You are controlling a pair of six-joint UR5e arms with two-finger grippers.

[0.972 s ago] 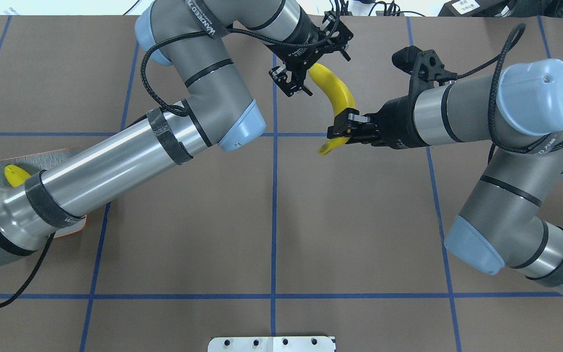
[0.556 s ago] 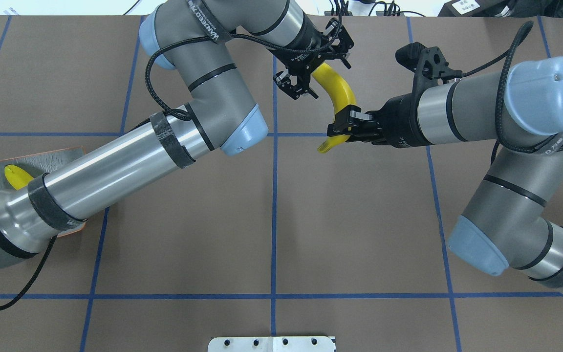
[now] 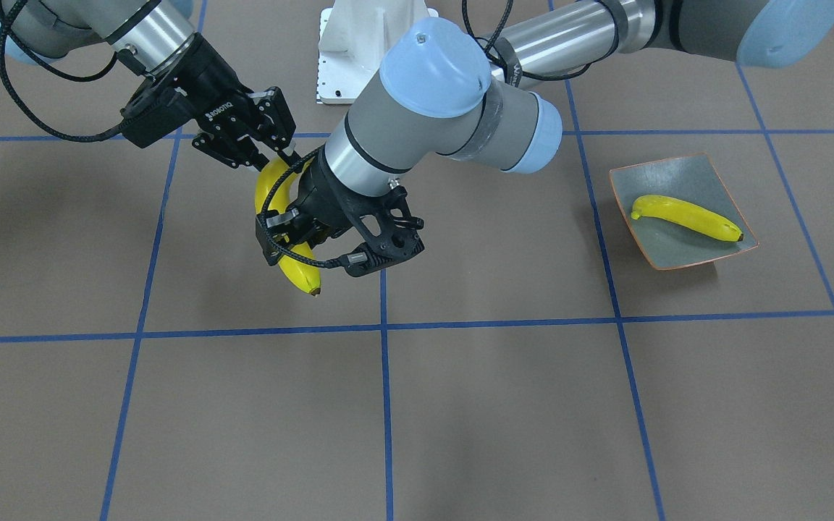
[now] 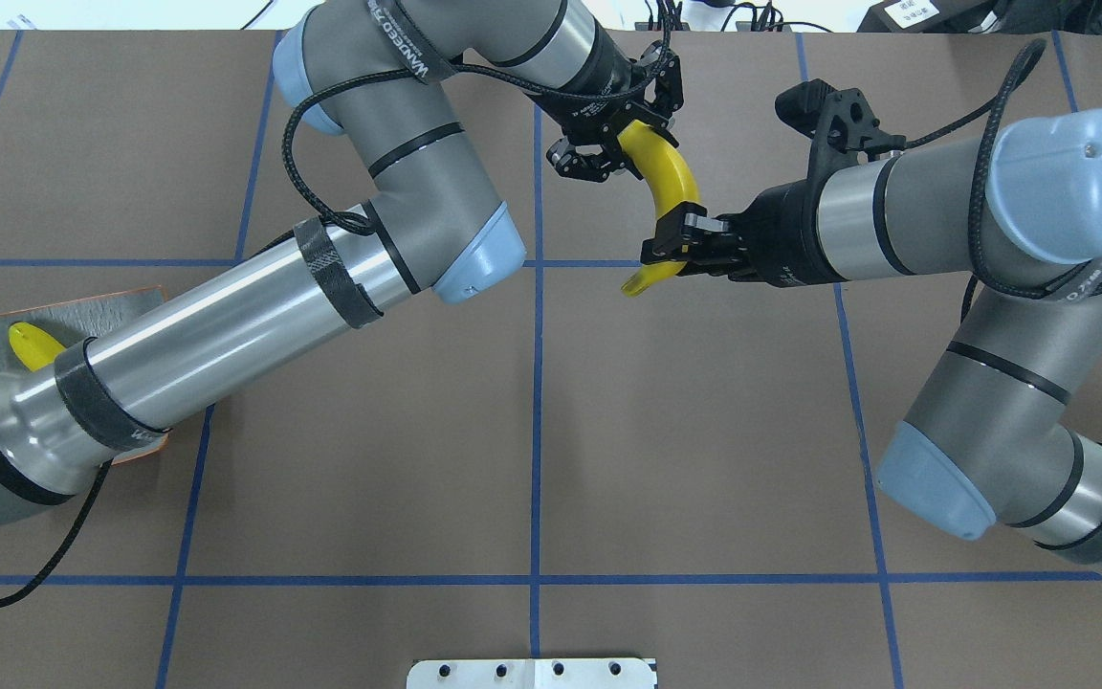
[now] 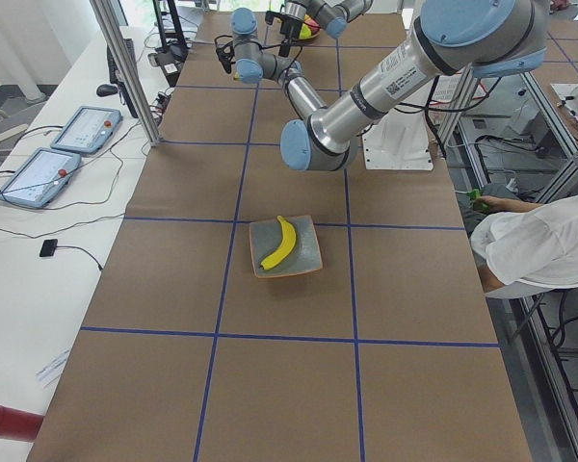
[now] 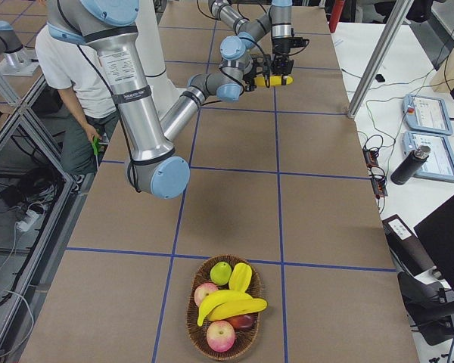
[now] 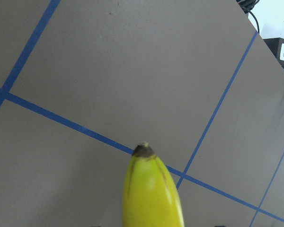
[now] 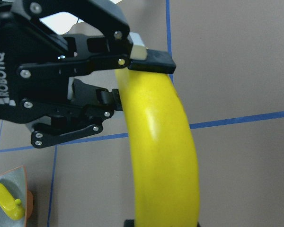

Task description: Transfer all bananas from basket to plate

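A yellow banana (image 4: 675, 187) hangs in the air over the table's far middle, held at both ends. My right gripper (image 4: 662, 247) is shut on its lower part. My left gripper (image 4: 623, 136) is closed around its upper end; in the right wrist view its fingers (image 8: 151, 59) both touch the peel. The banana's dark tip (image 7: 143, 150) shows in the left wrist view. The grey-green plate (image 3: 677, 253) carries one banana (image 3: 685, 217); from overhead my left arm covers most of it. The basket (image 6: 189, 318) holds more bananas (image 6: 227, 307).
Apples and a green fruit share the basket, which sits near the table's right end. A person (image 5: 539, 250) stands beside the robot base. Tablets (image 5: 39, 173) lie off the table's far side. Blue tape lines grid the brown tabletop.
My left gripper moved in onto the banana's upper end and its fingers narrowed from wide open to touching it. The right gripper kept its hold and barely shifted.
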